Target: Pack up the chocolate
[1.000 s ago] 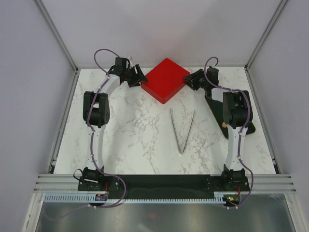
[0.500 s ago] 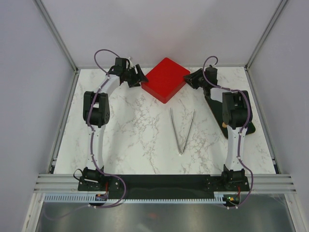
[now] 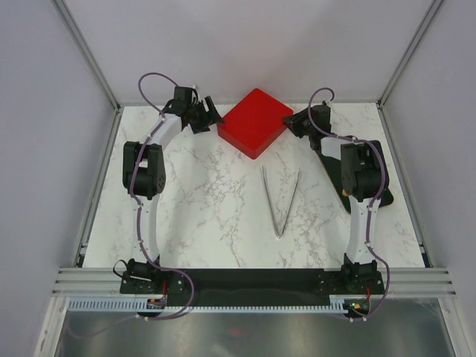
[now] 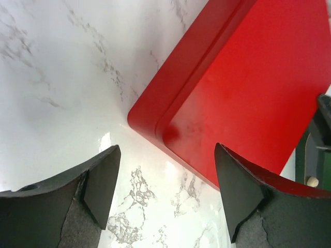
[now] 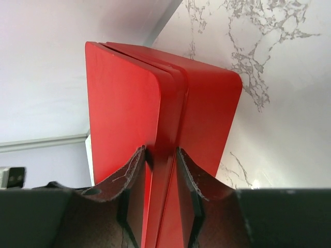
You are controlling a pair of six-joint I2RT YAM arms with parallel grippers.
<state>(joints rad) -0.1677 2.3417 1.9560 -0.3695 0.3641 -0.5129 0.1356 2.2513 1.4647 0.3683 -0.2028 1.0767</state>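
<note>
Right end effector (image 5: 160, 153): closed on the right corner of the red box (image 5: 129, 98), with one finger on each face of the corner edge. We cannot tell whether it pinches the lid alone or the lid and base together.

Left end effector (image 4: 166, 150): jaws wide apart and holding nothing. It sits just beside the box's left corner and, by our reading, does not touch it.

Red box: at the far middle of the desk (image 3: 201, 201), turned corner-on to the arms. The lid appears seated.

Chocolate (image 3: 344, 192): we find one small tan piece on the dark tray (image 3: 329, 165) at the right of the desk, close against the right arm. Any others are hidden or too small to make out.

Tweezers (image 3: 279, 227): lying free at mid-desk, nearer than the box and well apart from both end effectors.

Hazards, in our judgement:
- A one-corner pinch on a smooth edge may slip, or swing the box round instead of lifting it.
- With the left side unbraced, the whole box may rise with the lid.
- The right arm, so close over the tray, could scatter the chocolate.
</note>
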